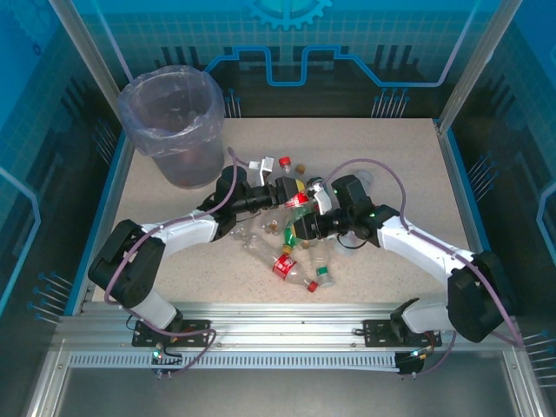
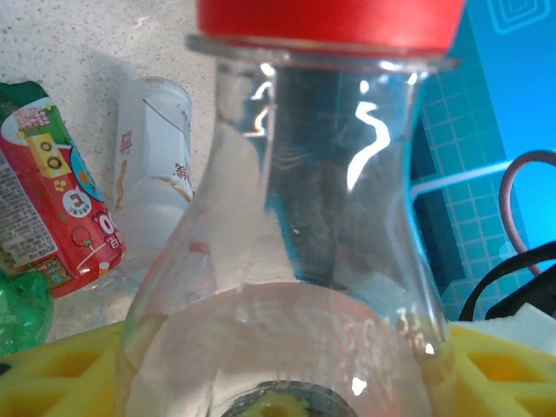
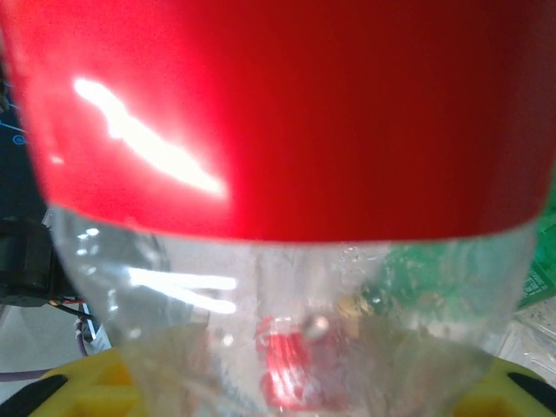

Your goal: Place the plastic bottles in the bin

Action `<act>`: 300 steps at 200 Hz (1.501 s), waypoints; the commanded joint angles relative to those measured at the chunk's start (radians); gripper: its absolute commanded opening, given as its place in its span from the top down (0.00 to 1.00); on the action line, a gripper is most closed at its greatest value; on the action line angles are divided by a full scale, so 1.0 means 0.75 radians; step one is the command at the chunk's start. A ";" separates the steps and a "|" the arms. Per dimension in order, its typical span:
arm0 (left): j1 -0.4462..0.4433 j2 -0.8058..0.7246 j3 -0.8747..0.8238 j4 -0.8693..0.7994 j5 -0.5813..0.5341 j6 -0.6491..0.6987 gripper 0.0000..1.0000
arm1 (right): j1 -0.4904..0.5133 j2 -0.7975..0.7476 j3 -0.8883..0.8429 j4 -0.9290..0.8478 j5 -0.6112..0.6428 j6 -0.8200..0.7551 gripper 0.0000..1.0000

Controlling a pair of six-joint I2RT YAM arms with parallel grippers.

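Clear bottle fills left gripper (red cap).

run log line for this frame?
left: closing on red-capped bottle | right: shut on red-labelled bottle | bin: far-left | loose bottles: mid-table

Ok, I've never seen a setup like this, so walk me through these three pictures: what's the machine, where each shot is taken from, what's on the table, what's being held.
The machine is two white robot arms bolted at the near edge of a speckled beige table. The overhead picture looks down from above and behind them. The left gripper and right gripper meet over a scatter of small clear plastic bottles. At the back left stands a round grey bin lined with a crinkly plastic bag.

The other two pictures come from cameras on the wrists. The left one sees a clear red-capped bottle between its yellow fingers. The right one sees a clear bottle with a red label pressed close to its lens.
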 commanded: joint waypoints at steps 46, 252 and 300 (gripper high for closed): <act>-0.005 0.034 0.037 0.045 -0.025 -0.021 0.49 | 0.026 0.006 0.036 -0.010 -0.048 -0.043 0.50; 0.380 -0.088 0.972 -0.869 -0.247 0.663 0.70 | -0.374 -0.499 -0.039 -0.405 0.289 -0.015 0.00; 0.699 -0.135 1.004 -0.678 -0.332 0.457 0.91 | -0.429 -0.519 0.015 -0.551 0.341 -0.084 0.00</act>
